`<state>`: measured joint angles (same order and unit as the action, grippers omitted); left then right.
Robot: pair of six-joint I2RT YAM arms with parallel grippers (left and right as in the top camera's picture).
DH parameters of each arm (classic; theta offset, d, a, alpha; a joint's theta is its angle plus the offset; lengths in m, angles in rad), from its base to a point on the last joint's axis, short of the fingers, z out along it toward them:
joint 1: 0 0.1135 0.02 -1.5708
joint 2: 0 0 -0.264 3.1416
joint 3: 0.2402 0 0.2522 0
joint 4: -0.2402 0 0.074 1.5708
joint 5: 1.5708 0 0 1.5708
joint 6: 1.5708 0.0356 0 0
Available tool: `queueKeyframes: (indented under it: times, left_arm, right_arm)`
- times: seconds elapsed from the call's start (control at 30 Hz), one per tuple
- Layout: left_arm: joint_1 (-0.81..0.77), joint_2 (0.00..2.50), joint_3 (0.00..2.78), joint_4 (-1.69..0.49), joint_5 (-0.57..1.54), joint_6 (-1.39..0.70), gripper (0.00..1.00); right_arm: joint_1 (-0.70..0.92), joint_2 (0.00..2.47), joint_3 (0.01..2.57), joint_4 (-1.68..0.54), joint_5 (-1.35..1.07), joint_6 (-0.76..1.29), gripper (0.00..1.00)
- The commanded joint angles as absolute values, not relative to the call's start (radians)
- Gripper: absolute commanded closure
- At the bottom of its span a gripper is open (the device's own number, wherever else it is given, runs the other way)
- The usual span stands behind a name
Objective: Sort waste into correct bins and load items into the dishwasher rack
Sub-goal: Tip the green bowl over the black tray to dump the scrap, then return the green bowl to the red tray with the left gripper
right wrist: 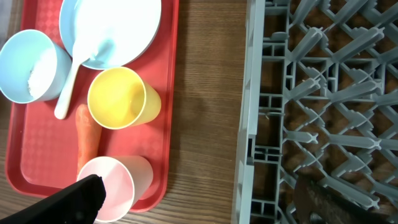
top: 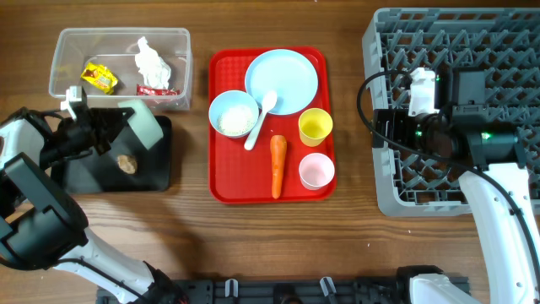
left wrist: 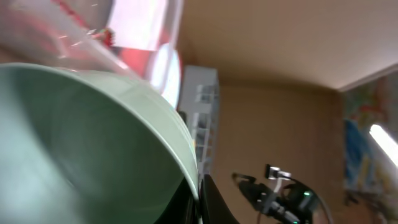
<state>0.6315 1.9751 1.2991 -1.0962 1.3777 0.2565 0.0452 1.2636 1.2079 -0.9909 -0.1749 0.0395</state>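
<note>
My left gripper (top: pixel 125 121) is shut on the rim of a pale green bowl (top: pixel 145 122), held tilted on its side over the black tray (top: pixel 152 173), where a brown food lump (top: pixel 126 162) lies. That bowl (left wrist: pixel 93 143) fills the lower left of the left wrist view. On the red tray (top: pixel 224 181) are the blue plate (top: pixel 283 80), a bowl of rice (top: pixel 233 114), a white spoon (top: pixel 261 114), a carrot (top: pixel 278 165), a yellow cup (top: pixel 315 127) and a pink cup (top: pixel 316 171). My right gripper (top: pixel 381 127) hangs open over the left edge of the grey rack (top: pixel 456 51), holding nothing.
The clear tub (top: pixel 63 51) at the back left holds crumpled tissue (top: pixel 150 61), a yellow wrapper (top: pixel 99 77) and a red wrapper (top: pixel 157 89). A strip of bare wood (right wrist: pixel 205 106) separates the red tray (right wrist: pixel 37 168) from the rack (right wrist: pixel 311 93).
</note>
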Motion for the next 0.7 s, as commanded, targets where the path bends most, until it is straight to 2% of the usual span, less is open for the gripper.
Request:
queueKeyframes:
  times: [0.0, 0.1, 0.17, 0.2, 0.33, 0.5, 0.67]
  left_arm:
    - [0.637, 1.98, 1.307, -1.098, 1.49, 0.285, 0.96]
    - [0.625, 1.969, 1.308, -1.101, 1.46, 0.306, 0.96]
    - [0.593, 1.943, 1.308, -1.101, 1.359, 0.311, 0.96]
    - [0.55, 1.909, 1.308, -1.1, 1.255, 0.311, 0.96]
    - [0.408, 1.801, 1.308, -1.058, 1.082, 0.305, 0.96]
    - [0.129, 1.648, 1.308, -0.943, 0.737, 0.073, 0.96]
    - [-0.214, 1.647, 1.307, -0.939, 0.344, -0.087, 0.96]
  right_arm:
    - [0.051, 1.274, 1.215, -0.988, -0.159, 0.029, 0.0]
    - [0.051, 1.274, 1.215, -0.987, -0.159, 0.03, 0.0]
    - [0.051, 1.274, 1.215, -0.982, -0.159, 0.03, 0.0]
    - [0.051, 1.276, 1.215, -0.972, -0.159, 0.029, 0.0]
    - [0.051, 1.289, 1.215, -0.962, -0.159, 0.031, 0.0]
    - [0.051, 1.333, 1.215, -0.963, -0.159, 0.071, 0.0]
    - [0.051, 1.37, 1.215, -0.971, -0.159, 0.082, 0.0]
